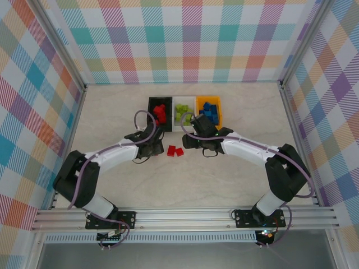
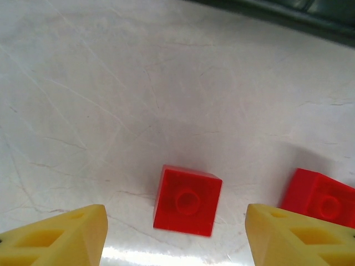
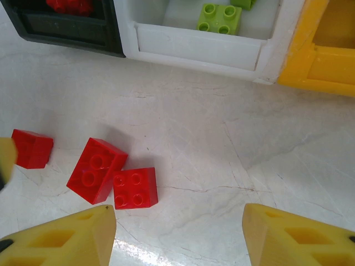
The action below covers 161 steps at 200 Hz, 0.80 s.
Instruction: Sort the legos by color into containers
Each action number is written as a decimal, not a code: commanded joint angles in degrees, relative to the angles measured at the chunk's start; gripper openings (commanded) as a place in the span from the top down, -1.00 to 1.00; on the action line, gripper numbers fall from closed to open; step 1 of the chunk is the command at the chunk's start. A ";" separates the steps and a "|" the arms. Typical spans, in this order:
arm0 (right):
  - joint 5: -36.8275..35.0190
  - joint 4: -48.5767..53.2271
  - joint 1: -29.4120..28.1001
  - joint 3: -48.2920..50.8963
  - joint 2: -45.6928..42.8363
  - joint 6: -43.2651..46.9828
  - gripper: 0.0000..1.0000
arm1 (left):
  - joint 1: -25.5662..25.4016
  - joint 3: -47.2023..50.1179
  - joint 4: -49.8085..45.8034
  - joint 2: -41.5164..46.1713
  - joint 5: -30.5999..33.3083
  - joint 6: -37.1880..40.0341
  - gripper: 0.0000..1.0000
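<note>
Left pincer [image 2: 176, 221], spread wide and holding nothing, hangs over one red brick [image 2: 187, 200] on the tabletop [image 2: 166, 83]. Right pincer [image 3: 178, 221], likewise spread and empty, sits beside three red bricks [image 3: 95, 169] lying near the bins [image 3: 199, 47].

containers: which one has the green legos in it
The white container, middle of the three; the black container holds red legos, the orange-yellow container blue.

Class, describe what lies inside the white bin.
Lime green legos lie inside the white bin. In the top view the right arm covers its near right corner, hiding anything there.
</note>
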State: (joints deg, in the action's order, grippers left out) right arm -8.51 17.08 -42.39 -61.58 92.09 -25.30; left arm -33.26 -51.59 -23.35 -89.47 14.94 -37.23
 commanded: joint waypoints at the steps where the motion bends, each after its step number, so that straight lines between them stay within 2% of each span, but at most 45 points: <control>1: -0.63 -0.84 0.07 1.10 -1.10 -0.98 -0.25 | -0.23 -0.83 1.51 -4.30 0.38 1.46 -0.34; 35: -1.76 -0.29 0.12 1.85 -2.32 -0.65 -0.25 | -0.23 -2.14 1.97 -8.66 1.04 2.38 -0.29; 65: -2.06 -0.59 0.17 2.34 -2.63 -0.62 -0.25 | -0.23 -1.57 2.28 -9.12 1.34 2.41 -0.08; 104: -2.45 -0.47 0.16 2.08 -2.23 -0.54 -0.25 | -0.23 -2.28 1.52 -8.73 0.97 2.12 0.30; 131: -2.87 -0.88 0.12 2.71 -2.66 -1.04 -0.25 | -0.18 -3.83 -0.07 -5.51 0.48 1.95 0.33; 161: -3.24 -1.39 0.15 3.39 -3.49 -1.51 -0.25 | 0.22 -11.86 -3.19 -4.18 2.44 2.31 0.34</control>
State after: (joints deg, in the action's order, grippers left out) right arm -10.76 16.67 -42.39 -59.22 90.52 -25.71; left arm -33.30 -56.23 -24.43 -96.90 15.99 -35.11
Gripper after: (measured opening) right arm 0.624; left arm 0.342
